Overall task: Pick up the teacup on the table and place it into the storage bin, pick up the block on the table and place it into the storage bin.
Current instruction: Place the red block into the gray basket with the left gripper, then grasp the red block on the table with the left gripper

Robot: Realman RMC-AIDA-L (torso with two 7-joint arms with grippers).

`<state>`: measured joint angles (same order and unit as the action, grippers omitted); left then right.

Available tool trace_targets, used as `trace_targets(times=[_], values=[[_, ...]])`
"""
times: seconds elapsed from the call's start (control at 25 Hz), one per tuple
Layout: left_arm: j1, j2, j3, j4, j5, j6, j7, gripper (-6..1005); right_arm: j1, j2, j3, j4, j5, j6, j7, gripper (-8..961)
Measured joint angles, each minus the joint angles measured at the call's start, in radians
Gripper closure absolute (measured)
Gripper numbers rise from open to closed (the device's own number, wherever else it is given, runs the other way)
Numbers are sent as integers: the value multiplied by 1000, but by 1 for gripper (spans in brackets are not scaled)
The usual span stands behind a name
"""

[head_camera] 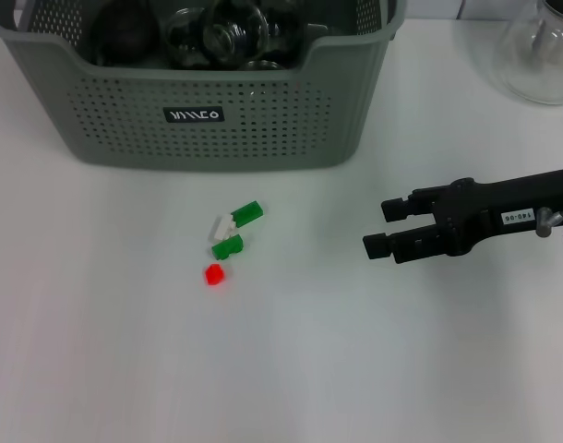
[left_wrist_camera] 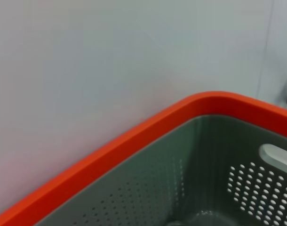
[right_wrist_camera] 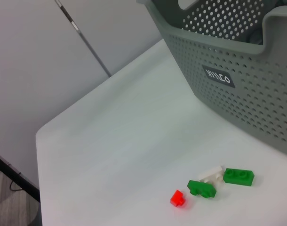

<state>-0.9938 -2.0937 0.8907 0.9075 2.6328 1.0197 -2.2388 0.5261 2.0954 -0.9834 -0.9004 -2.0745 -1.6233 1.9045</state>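
Storage bin: large grey-green rectangular perforated plastic basket [head_camera: 208, 129] at the far side of the white table [head_camera: 97, 351], its black label with white marks [head_camera: 193, 115] facing the robot.
Bin contents: clear glass pieces [head_camera: 221, 37] lie inside; whether one is the teacup cannot be told.
Blocks: small toy bricks lie on the table just in front of the bin, below its label.
Block layout: one green brick [head_camera: 247, 213], a white brick [head_camera: 222, 226] touching it, a second green brick [head_camera: 228, 246], and a separate small red brick [head_camera: 214, 274] nearest the robot.
Block axis: the row runs diagonally, the far end leaning right.
Right gripper: black, [head_camera: 385, 227], fingers apart and empty, right of the blocks, pointing left towards them.
Left gripper: unseen; its wrist camera shows an orange-rimmed grey perforated basket [left_wrist_camera: 134, 141].
Beside bin: clear glass flask [head_camera: 540, 46] to the right.
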Motion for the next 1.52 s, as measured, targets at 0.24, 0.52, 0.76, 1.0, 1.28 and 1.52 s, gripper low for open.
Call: trace_targets(times=[0.24, 0.52, 0.76, 1.0, 1.28, 1.52], values=[[11, -2, -3, 14, 1, -19, -1, 705, 0, 0, -2, 0, 0, 1, 0, 96], [86, -19, -14, 193, -57, 68, -7, 428, 0, 1, -4, 1, 0, 3, -4, 97], [269, -29, -24, 499, -407, 327, 85, 238, 2, 2, 1, 3, -1, 3, -20, 97], [484, -40, -17, 674, -761, 646, 308, 159, 5, 2, 3, 3, 3, 5, -26, 97], [568, -70, 49, 720, -635, 870, 401, 150, 14, 1, 9, 3, 5, 21, -27, 97], [587, -77, 250, 682, -365, 826, 323, 151, 23, 3, 10, 23, 5, 30, -27, 97]])
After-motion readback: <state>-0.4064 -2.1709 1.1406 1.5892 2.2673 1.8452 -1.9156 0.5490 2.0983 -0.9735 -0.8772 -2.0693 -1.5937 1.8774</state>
